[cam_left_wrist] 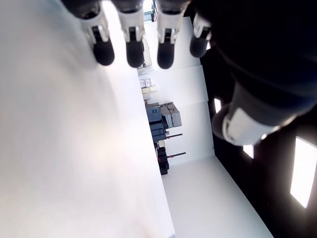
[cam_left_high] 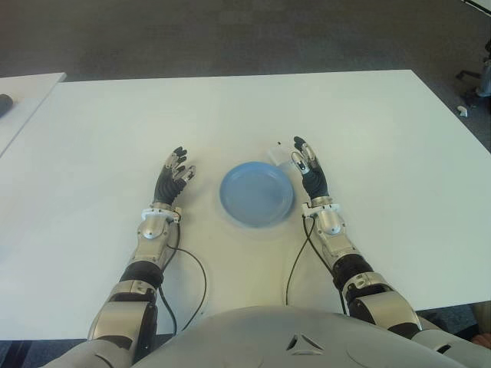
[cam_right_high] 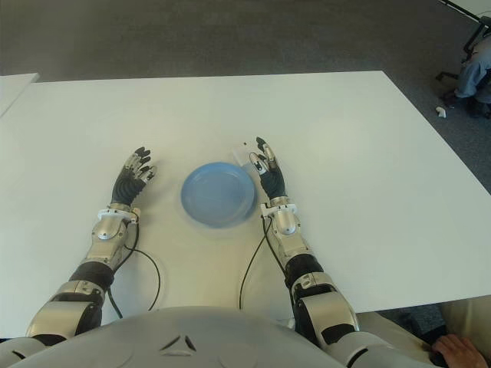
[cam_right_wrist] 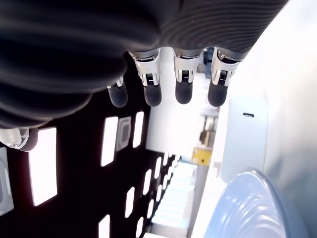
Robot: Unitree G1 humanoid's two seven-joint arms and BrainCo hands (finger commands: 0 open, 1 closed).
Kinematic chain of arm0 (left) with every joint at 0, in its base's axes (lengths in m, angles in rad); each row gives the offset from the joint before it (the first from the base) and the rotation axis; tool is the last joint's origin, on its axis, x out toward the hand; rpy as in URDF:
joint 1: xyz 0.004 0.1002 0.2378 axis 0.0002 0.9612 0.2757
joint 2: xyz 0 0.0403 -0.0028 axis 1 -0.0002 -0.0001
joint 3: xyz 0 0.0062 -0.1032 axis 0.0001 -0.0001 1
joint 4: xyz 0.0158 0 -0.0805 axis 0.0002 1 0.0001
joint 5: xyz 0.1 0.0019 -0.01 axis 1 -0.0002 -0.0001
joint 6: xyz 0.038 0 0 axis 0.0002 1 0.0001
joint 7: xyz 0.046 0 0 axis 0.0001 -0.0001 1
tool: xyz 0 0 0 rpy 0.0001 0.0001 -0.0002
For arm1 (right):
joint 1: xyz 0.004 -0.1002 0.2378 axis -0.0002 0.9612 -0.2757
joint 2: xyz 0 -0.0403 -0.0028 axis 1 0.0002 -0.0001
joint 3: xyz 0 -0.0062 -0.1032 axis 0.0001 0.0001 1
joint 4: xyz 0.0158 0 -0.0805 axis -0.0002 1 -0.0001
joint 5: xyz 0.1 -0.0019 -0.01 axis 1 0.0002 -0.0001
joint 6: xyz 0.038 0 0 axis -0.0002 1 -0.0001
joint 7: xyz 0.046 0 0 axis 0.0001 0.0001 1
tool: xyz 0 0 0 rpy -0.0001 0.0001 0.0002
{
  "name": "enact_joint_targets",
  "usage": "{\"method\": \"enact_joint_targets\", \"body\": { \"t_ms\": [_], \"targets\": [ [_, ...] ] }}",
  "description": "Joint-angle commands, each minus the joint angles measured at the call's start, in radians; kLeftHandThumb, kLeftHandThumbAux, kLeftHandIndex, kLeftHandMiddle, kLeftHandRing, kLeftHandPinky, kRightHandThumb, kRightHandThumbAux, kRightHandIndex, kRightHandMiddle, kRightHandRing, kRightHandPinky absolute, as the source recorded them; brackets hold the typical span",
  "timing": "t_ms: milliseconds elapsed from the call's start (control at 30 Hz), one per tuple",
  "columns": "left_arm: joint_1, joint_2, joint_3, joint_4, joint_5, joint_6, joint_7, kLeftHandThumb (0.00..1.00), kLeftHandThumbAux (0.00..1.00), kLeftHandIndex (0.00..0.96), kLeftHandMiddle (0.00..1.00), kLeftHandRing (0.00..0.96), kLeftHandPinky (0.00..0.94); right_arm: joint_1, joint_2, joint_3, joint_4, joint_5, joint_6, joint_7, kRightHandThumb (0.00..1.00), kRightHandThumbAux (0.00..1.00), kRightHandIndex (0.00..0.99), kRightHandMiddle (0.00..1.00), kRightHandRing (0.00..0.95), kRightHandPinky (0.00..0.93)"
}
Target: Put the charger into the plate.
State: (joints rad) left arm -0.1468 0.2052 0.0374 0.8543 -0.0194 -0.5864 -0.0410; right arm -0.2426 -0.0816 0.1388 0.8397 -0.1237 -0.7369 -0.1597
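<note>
Light blue plate, white charger, white table.

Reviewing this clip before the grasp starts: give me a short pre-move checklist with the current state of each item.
1. Charger located: ok, the white block lies on the table just beyond the blue plate, near the right hand.
2. Right hand free: ok, fingers extended, holding nothing.
3. Contact with charger: not yet, the fingertips are still well above the table.
4. Plate ready: ok, nothing in it.
5. Left hand out of the way: ok, it shows left of the plate, open.
6. Charger in plate: not ok, not yet done.
</note>
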Motion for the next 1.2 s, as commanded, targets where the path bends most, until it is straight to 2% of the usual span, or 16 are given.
{"method": "enact_joint_targets", "body": {
  "t_ms": [33,433,633,800,1200],
  "targets": [
    [0.152,-0.069,-0.035,0.183,0.026,0.169,-0.039,0.031,0.634,0.000,0.116,0.111,0.049,0.246,-0.044,0.031,0.248,-0.091,-0.024,-0.056,0.179,0.214,0.000,0.000,0.000,0.000],
    [0.158,-0.069,-0.039,0.176,0.029,0.177,-0.037,0.026,0.637,0.000,0.112,0.108,0.065,0.234,-0.046,0.033,0.241,-0.109,0.013,-0.162,0.184,0.218,0.000,0.000,0.000,0.000],
    [0.158,-0.071,-0.037,0.174,0.024,0.180,-0.040,0.036,0.641,0.000,0.111,0.108,0.066,0.236,-0.014,-0.019,0.231,-0.027,0.043,-0.124,0.210,0.239,0.000,0.000,0.000,0.000],
    [0.163,-0.070,-0.034,0.168,0.019,0.172,-0.048,0.042,0.639,0.000,0.112,0.109,0.067,0.238,0.033,-0.096,0.211,0.079,0.103,-0.065,0.238,0.281,0.000,0.000,0.000,0.000],
    [0.164,-0.069,-0.033,0.170,0.019,0.173,-0.047,0.032,0.633,0.000,0.118,0.117,0.090,0.242,0.060,-0.141,0.186,0.110,0.148,-0.048,0.265,0.344,0.000,0.000,0.000,0.000]
  ]
}}
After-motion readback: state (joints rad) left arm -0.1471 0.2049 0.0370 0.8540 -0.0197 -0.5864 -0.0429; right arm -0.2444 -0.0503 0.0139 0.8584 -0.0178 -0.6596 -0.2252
